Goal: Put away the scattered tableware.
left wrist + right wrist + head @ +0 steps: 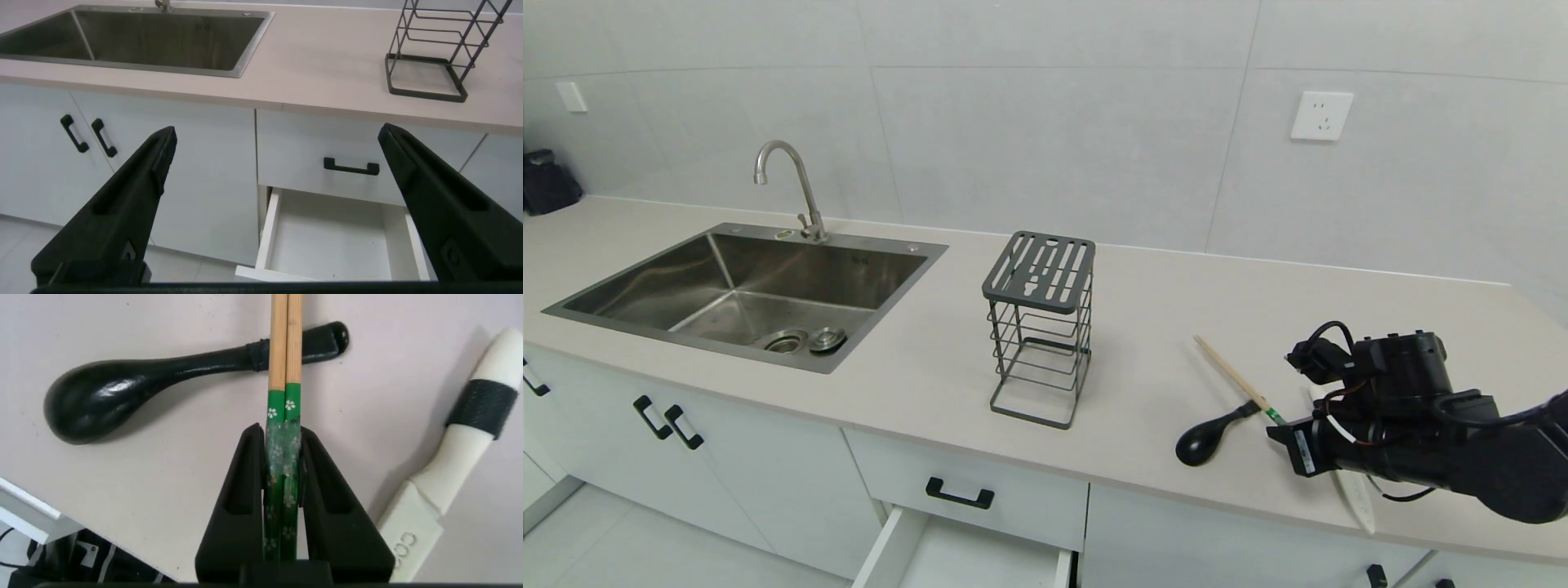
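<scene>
My right gripper (283, 486) is shut on the green ends of a pair of wooden chopsticks (283, 343), low over the counter at the right (1286, 426). The chopsticks (1232, 374) point away toward the wall and cross over the handle of a black spoon (155, 380), whose bowl (1199, 443) lies near the counter's front edge. A white-handled knife (458, 453) lies beside the gripper (1356, 490). A dark wire utensil rack (1040, 327) stands at mid counter. My left gripper (278, 204) is open, in front of the cabinets below the counter.
A steel sink (645, 282) with a tap (788, 184) takes up the counter's left. Below the rack a white drawer (335, 237) stands pulled out (964, 555), under a shut drawer with a black handle (960, 494). Cabinet doors (82, 135) are shut.
</scene>
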`<state>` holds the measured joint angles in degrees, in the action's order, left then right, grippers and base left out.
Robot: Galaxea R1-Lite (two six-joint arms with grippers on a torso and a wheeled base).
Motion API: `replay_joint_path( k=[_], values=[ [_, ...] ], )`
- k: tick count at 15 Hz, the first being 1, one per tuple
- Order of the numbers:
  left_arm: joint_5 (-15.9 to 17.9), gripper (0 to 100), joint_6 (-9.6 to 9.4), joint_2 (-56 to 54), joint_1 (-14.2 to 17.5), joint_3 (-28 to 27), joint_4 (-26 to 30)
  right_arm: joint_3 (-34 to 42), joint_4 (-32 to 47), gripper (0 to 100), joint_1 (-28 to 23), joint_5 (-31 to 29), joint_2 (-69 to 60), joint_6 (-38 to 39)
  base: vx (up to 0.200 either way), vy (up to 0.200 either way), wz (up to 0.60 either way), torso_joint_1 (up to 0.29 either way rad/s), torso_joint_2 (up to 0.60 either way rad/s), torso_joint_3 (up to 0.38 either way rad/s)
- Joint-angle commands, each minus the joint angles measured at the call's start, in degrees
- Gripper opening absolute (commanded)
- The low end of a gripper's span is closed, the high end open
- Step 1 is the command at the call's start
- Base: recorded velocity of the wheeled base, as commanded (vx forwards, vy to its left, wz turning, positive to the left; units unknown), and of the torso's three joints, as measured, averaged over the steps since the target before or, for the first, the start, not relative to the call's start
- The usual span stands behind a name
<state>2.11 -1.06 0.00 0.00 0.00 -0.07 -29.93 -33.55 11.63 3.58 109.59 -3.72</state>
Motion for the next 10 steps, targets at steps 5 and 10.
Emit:
replay_joint_path(
  k=[5,10],
  values=[
    [0.0,100,-0.08,0.0,0.0,0.0,0.0,5.1,-0.1,0,-0.1,0.2,-15.1,-0.5,0.000,0.000,0.00,0.000,0.00,0.000],
    [0.0,100,0.01,0.0,0.0,0.0,0.0,8.8,-0.4,0,6.0,3.5,-25.7,-0.1,0.000,0.000,0.00,0.000,0.00,0.000]
  ],
)
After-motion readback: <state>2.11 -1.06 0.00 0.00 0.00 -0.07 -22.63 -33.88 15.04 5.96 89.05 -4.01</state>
